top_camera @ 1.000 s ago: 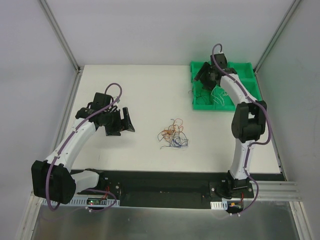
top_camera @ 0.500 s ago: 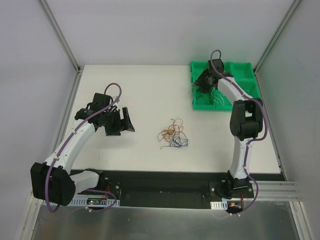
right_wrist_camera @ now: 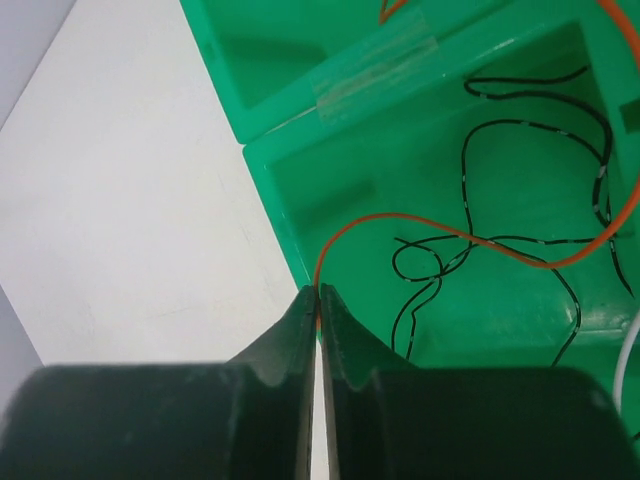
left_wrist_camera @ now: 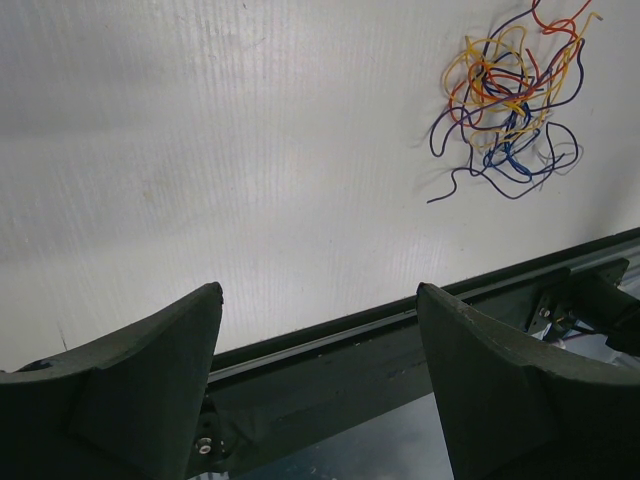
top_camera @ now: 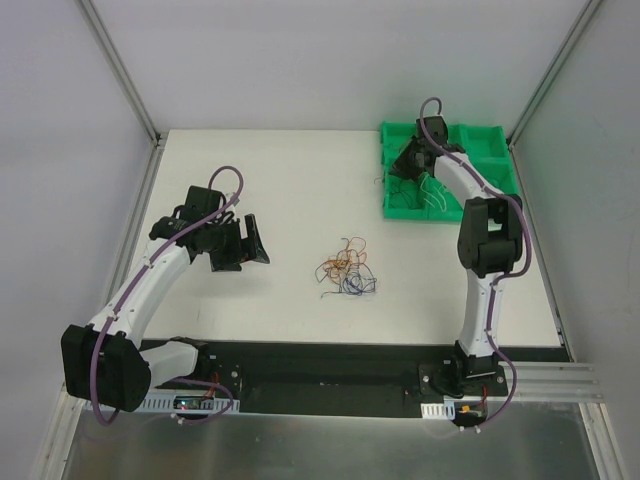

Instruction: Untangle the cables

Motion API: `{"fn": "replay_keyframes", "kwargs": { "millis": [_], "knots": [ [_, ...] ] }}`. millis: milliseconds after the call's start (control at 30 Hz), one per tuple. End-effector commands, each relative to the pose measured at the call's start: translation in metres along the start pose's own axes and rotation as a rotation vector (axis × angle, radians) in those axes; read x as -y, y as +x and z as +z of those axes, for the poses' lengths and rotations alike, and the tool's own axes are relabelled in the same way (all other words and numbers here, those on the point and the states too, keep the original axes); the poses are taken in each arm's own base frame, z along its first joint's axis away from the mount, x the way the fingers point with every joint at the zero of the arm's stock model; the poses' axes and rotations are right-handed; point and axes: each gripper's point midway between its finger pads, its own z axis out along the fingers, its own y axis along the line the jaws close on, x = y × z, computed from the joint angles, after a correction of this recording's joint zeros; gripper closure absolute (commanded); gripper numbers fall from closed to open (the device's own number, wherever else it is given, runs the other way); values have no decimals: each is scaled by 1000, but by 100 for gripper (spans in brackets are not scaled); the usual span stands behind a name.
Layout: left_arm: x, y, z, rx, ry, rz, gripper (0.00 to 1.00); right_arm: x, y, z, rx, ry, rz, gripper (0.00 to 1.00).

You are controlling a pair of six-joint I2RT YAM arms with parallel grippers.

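A knot of thin orange, red, blue and yellow cables lies mid-table; the left wrist view shows this cable knot at upper right. My left gripper hovers to the left of it, open and empty. My right gripper is down at the left wall of the green tray. In the right wrist view its jaws are shut on one end of an orange cable that arcs across the tray compartment. A black cable lies loose on the compartment floor.
The green tray has several compartments, with a taped divider at the top. A white cable shows at its right edge. Metal frame posts and the black base rail border the white table.
My right gripper dropped toward the tray's left compartment and closed from open onto the orange cable. The left arm and the knot have not moved.
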Motion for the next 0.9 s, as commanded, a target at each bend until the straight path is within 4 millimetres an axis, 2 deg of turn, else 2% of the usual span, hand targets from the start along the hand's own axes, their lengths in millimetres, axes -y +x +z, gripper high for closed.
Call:
{"fn": "replay_keyframes", "kwargs": {
  "millis": [0, 133, 233, 467, 533, 633, 767, 867],
  "knots": [
    [2, -2, -3, 3, 19, 19, 22, -19, -21, -8, 54, -32, -48, 97],
    [1, -1, -1, -4, 18, 18, 22, -24, -31, -10, 79, -42, -76, 99],
    [2, -2, -2, -3, 21, 22, 22, -38, -45, -16, 125, -81, -114, 99],
    [-1, 1, 0, -9, 11, 14, 22, -86, -97, -38, 261, -239, -95, 99],
    [-2, 1, 1, -13, 8, 12, 22, -94, -110, -36, 288, -266, -67, 99],
    [-1, 0, 2, -19, 10, 9, 22, -95, -127, -21, 306, -300, 8, 99],
    [-1, 0, 2, -20, 7, 3, 22, -84, -145, 12, 320, -368, 152, 99],
    [-3, 3, 3, -22, 5, -9, 23, -77, -159, 27, 349, -370, 185, 99]
  ]
}}
